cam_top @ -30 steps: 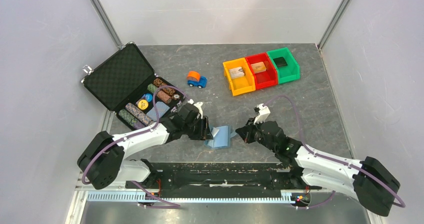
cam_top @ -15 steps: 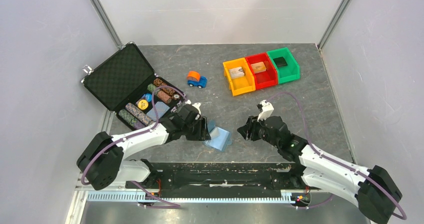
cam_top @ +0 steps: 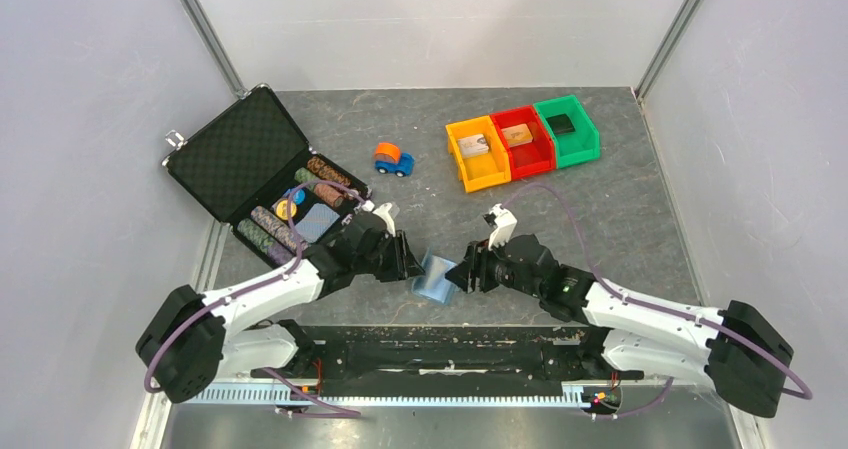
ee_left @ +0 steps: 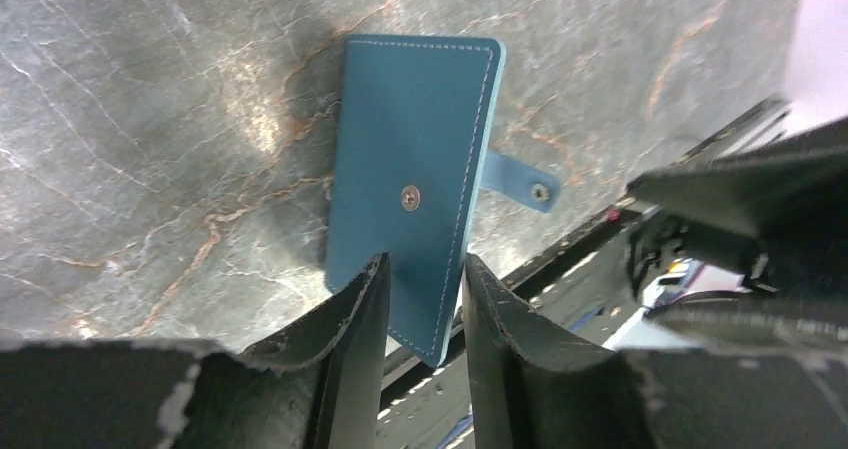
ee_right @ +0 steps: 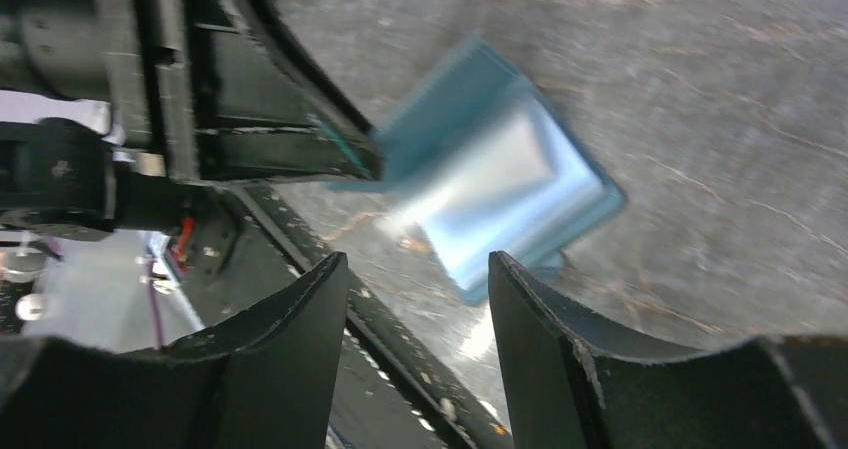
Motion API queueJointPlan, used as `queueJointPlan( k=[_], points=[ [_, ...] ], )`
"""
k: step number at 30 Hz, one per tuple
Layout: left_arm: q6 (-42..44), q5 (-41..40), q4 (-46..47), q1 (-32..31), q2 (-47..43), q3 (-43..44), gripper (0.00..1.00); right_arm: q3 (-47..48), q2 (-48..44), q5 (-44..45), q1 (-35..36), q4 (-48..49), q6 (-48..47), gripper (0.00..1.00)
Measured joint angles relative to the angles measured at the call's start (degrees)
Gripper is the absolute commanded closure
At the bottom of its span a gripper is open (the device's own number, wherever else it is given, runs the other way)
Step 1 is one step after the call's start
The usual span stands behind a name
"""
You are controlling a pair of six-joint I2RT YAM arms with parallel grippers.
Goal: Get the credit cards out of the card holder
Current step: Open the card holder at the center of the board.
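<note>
The light-blue card holder [cam_top: 437,278] lies near the table's front edge between my two grippers. In the left wrist view the card holder [ee_left: 415,149] is folded, its closing tab [ee_left: 520,182] undone and sticking out sideways. My left gripper [ee_left: 425,261] hangs over its near end, jaws a narrow gap apart with the blue face showing between them. My right gripper [ee_right: 417,259] is open and empty, the blurred card holder [ee_right: 500,189] just ahead of it. A credit card [cam_top: 473,146] lies in the orange bin, another [cam_top: 517,135] in the red, a dark one [cam_top: 562,124] in the green.
An open black case [cam_top: 240,159] with poker chips stands at the left, close behind my left arm. A blue-and-orange toy car [cam_top: 393,158] sits mid-table. The orange, red and green bins [cam_top: 492,174] stand in a row at the back right. A black rail [cam_top: 450,344] runs along the front edge.
My right gripper has opened, pulled back, then swung left up to the card holder. The left jaws have narrowed. The card holder, propped open before, now sits more folded.
</note>
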Motion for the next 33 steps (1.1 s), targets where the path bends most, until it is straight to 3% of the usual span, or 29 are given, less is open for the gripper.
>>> queueJointPlan(
  k=[7,15,27,29,33],
  points=[
    [-7.2,-0.1,4.7,0.0,-2.7,-3.1,0.62,3.4,6.7,1.7,3.8,3.9,2.3,0.56],
    [-7.1,-0.9,2.5,-0.1,-4.1,-3.7,0.39,3.2,10.0,5.4,4.4,2.4,3.3,0.55],
    [0.6,-2.0,-2.7,-4.4,-1.0,2.7,0.23,0.7,9.6,10.1,4.4,-1.2,2.6,0.55],
    [2.2,-2.9,-3.8,-6.2,1.3,5.0,0.22,0.2,9.6,10.5,4.4,-2.0,2.4,0.58],
    [4.6,-6.4,-6.0,-9.9,6.3,9.2,0.24,-0.6,9.6,11.2,4.4,-2.3,2.2,0.75]
  ],
)
